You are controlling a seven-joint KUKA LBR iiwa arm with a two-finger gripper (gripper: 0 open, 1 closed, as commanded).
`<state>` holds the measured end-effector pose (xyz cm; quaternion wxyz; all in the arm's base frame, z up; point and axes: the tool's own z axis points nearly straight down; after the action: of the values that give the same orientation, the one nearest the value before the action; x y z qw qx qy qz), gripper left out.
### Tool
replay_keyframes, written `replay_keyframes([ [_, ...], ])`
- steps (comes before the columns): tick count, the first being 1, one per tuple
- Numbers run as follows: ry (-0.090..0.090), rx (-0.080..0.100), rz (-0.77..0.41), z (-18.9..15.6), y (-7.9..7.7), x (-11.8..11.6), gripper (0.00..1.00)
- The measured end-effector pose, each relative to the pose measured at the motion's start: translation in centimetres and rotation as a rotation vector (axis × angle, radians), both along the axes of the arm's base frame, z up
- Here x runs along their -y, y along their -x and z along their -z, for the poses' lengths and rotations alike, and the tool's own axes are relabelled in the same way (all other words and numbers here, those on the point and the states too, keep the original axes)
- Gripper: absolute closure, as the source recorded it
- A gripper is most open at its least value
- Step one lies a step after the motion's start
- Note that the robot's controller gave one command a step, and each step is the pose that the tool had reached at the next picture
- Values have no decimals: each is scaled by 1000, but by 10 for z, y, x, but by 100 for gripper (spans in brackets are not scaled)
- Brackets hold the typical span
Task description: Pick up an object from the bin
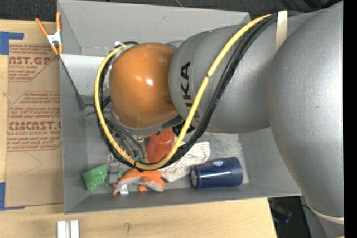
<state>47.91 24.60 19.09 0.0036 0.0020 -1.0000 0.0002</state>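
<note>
My wrist hangs low over the near-left part of the bin, with the orange cover domed above it and the yellow and black cables looped round its left side. The arm comes in from the right and bends down steeply, so my gripper points almost straight at the floor of the bin. It is tucked under the wrist, and I cannot tell how wide it stands or whether anything is in it.

Nearest to me are two small things at the near wall. A green ridged piece lies just to my left, and an orange and white toy lies just to my right. The green piece looks like light, stiff plastic. Its ridges should give some bite, so I would close across its narrow width. The toy looks light and uneven, so I would take it across its middle, where it is thickest.

A red-orange lump sits farther in, half under my wrist. A white cloth lies beside it, soft and limp. Right of the cloth lies a dark blue can on its side. It is probably smooth, round and the heaviest thing here, likely to roll or slip.
</note>
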Motion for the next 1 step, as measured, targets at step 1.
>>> replay_keyframes([
  [1,-2,7,3,-4,-2,1,0],
])
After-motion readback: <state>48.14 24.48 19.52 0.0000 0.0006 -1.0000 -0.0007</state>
